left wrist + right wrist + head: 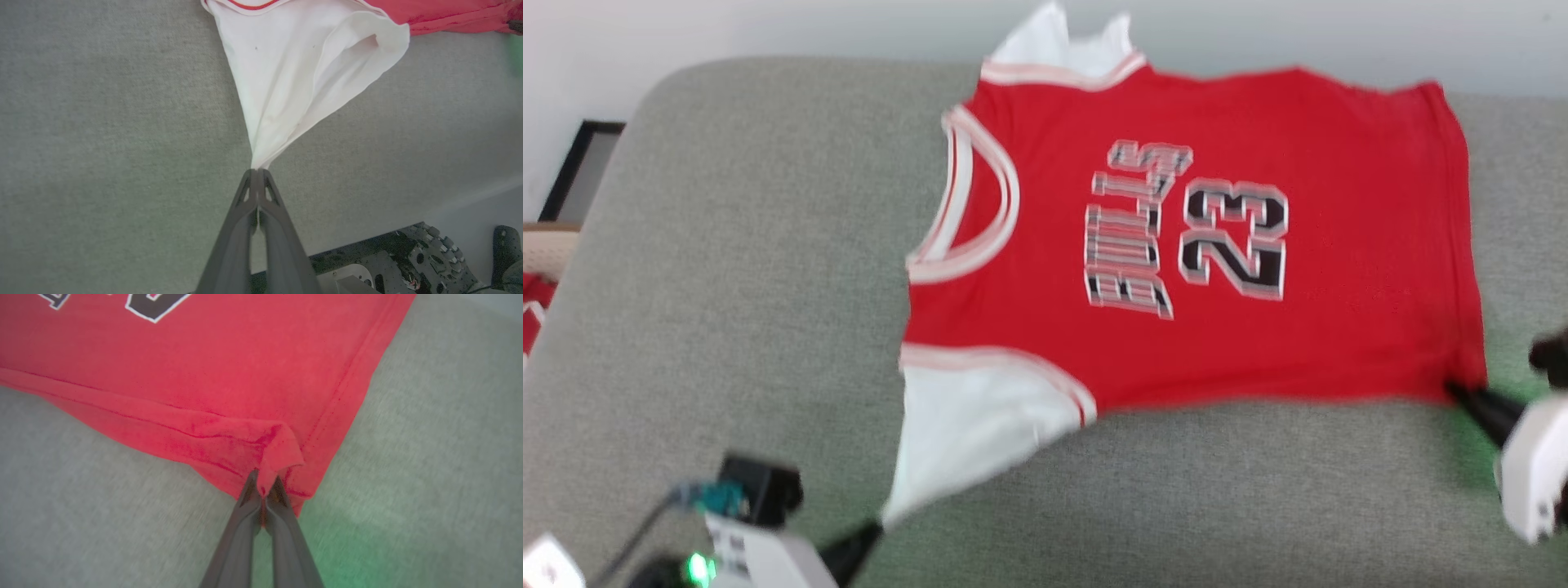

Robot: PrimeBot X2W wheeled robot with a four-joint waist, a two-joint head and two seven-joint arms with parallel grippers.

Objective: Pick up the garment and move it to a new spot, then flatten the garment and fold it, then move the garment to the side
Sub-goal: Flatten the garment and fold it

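Grey woven cushion [727, 269] in front of me carries the red garment [1339, 269], spread flat print-up, collar toward my left, hem toward my right.

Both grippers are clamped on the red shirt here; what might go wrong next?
1. The left gripper pinches only the tip of the white sleeve of the red basketball shirt; a pull may slip it free.
2. The right gripper holds a bunched hem corner, so that crease may get folded in.
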